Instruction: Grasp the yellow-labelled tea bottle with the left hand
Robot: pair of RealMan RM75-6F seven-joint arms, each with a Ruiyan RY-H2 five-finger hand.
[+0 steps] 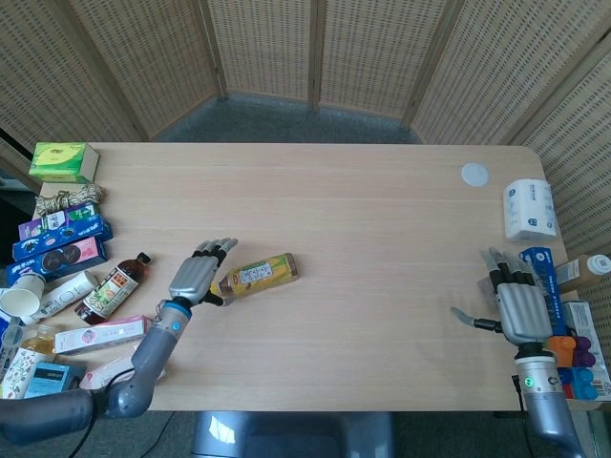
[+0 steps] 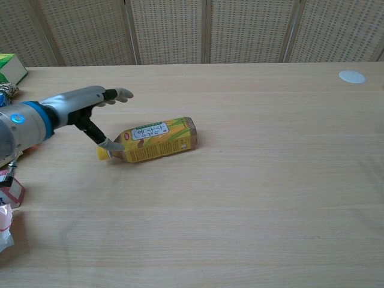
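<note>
Not grabbed yet: the tea bottle [image 1: 257, 274] lies on its side mid-table, the left hand [image 1: 198, 273] hovers right by its cap end with fingers spread, so closing and gripping is left.

Yellow-labelled tea bottle [image 1: 257, 274] lies on its side mid-table, cap pointing left.
</note>
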